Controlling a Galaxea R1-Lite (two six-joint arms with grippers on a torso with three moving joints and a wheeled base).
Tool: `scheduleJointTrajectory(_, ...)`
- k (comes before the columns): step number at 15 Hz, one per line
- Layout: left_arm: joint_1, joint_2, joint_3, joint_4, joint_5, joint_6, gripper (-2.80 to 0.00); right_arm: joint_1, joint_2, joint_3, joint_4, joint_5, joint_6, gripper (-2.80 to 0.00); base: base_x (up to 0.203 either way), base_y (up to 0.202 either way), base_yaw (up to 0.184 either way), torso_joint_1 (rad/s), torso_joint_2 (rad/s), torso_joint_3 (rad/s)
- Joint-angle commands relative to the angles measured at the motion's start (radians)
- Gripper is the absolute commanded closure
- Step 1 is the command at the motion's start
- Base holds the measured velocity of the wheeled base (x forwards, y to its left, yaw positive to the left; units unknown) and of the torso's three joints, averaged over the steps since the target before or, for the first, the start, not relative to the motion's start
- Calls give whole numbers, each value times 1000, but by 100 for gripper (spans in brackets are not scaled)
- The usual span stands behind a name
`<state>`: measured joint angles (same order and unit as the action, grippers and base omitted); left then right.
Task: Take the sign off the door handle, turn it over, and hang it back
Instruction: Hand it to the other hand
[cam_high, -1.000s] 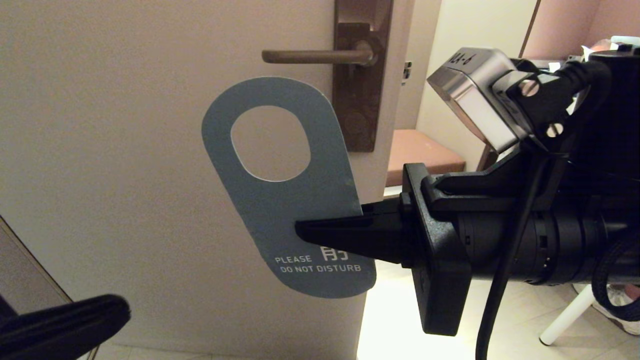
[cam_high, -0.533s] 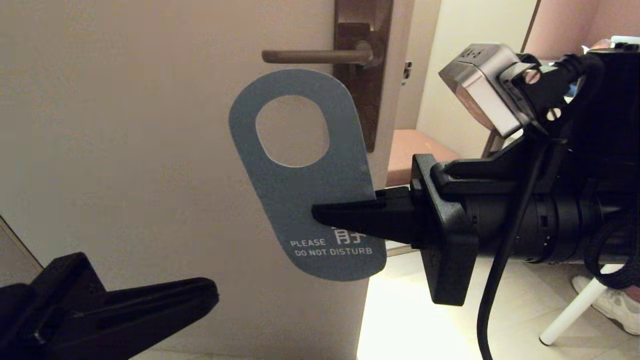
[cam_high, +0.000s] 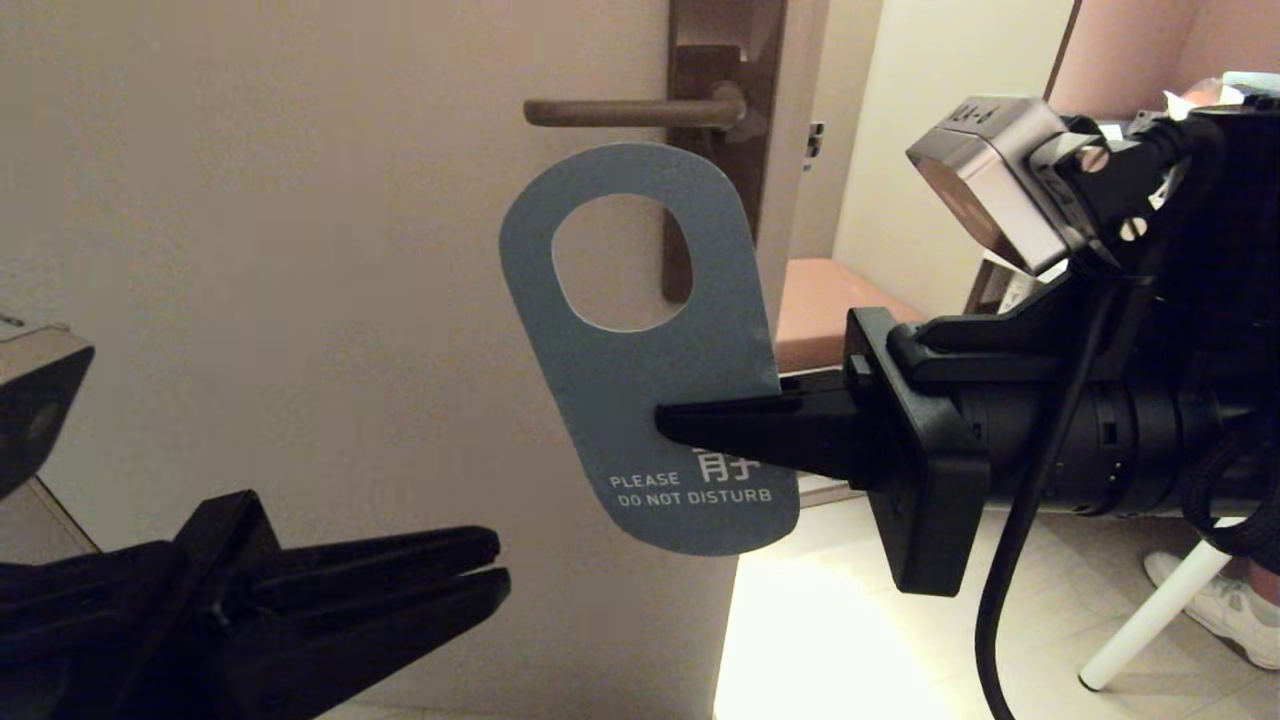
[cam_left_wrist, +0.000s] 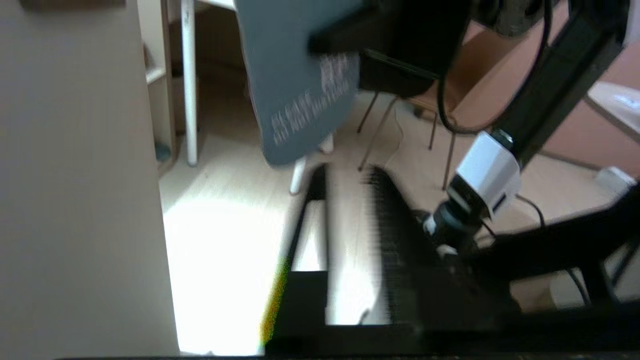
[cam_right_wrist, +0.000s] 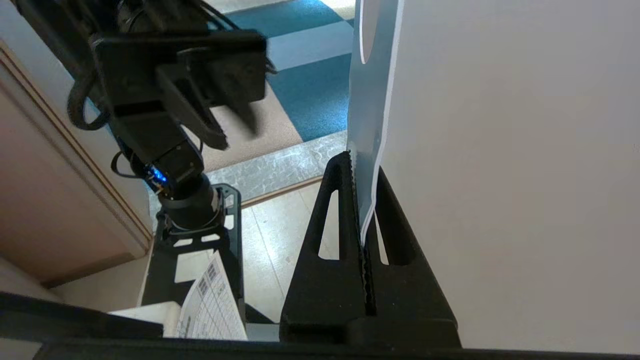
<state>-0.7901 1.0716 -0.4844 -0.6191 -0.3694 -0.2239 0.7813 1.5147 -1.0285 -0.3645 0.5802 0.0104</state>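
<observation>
We see the right claw (cam_high: 668, 424) reaching in from the right of the head view, its fingers pressed together on the lower right edge of the sign (cam_high: 650, 370), pinching the card just above its printed lines. The sign hangs free of the door handle (cam_high: 630, 110): its rounded top sits just below the lever without touching it, and the card leans a little, top toward the left. The blue face is turned toward us (the words "PLEASE DO NOT DISTURB" read clearly in white near its lower end), and through the big hole we can make out the pale door (cam_high: 250, 300) and a strip of the dark brown plate (cam_high: 725, 60) behind. In the right wrist view the card (cam_right_wrist: 372, 130) shows edge-on, standing close beside the door surface, gripped between the two ridged fingers (cam_right_wrist: 345, 210). The left claw (cam_high: 495, 570) comes up from the lower left of the head view, below and to the left of the sign and well apart from it, its fingers spread by a narrow gap and holding nothing. The left wrist view shows those fingers (cam_left_wrist: 395, 220) blurred, pointing toward the lower end of the sign (cam_left_wrist: 300, 95) with the right claw (cam_left_wrist: 320, 42) clamped on it.
</observation>
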Motion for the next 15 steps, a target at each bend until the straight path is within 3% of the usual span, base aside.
scheduleJointTrajectory(1,21,58,2,-39,-2,0,-280,0,-9,12,-2,4,0,0,0,0,0,0,0,0)
scheduleJointTrajectory(8,66,136,19,-158,-2,0,-280,-4,-30,35,-4,8,2,0,0,0,0,0,0,0)
scheduleJointTrajectory(15,66,138,33,-190,-18,-3,-280,-4,-2,13,-20,123,3,0,0,0,0,0,0,0)
